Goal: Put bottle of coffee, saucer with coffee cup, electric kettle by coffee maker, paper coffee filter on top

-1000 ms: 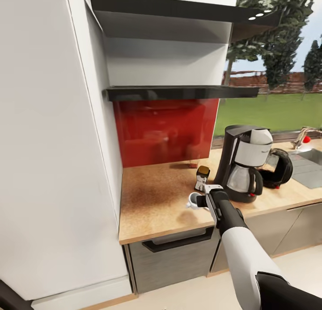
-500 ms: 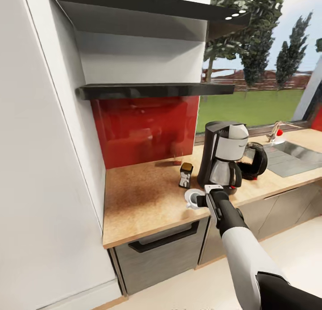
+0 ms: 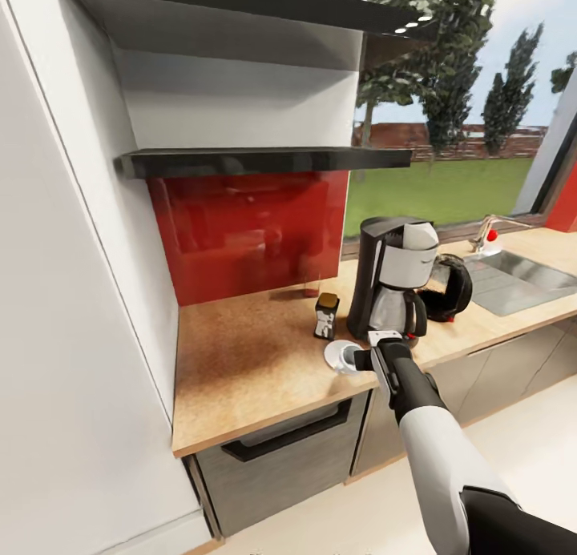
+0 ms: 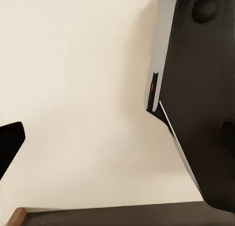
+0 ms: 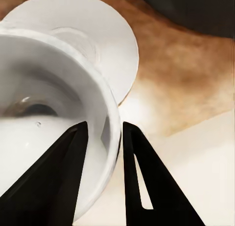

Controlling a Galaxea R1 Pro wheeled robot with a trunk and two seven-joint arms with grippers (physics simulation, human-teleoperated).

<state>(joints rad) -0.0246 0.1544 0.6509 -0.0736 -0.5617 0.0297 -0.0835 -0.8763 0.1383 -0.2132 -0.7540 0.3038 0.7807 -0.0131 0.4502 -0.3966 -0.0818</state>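
A kitchen corner seen from the robot's head camera, described around the coffee maker point(image 3: 390, 283), which stands on the kitchen countertop point(image 3: 248, 359): well to its left and above, the dark kitchen shelf point(image 3: 256, 162) runs along the white wall over a glossy red backsplash point(image 3: 244, 235); just left of the machine's base stands the bottle of coffee point(image 3: 324, 315), upright, gold cap up; in front of the coffee maker and slightly left of it, near the counter's front edge, lies the white saucer point(image 3: 341, 351), and the coffee cup point(image 3: 350, 362) hangs at the saucer's near edge in the right gripper point(image 3: 362, 361), whose arm reaches in from the lower right; the right wrist camera shows the two dark fingers point(image 5: 134, 182) pinched on the cup's wall, one inside the rim and one outside, with the cup point(image 5: 54, 123) tilted and the saucer point(image 5: 98, 37) beyond it on the wood grain, though whether cup and saucer touch cannot be told; a white paper filter point(image 3: 420, 236) sits on the machine's top; touching the coffee maker's right side is the electric kettle point(image 3: 447, 287), and farther right a steel sink point(image 3: 513, 276) with its tap point(image 3: 483, 236); the left wrist camera shows pale floor and a dark body panel, so the left gripper's state cannot be told
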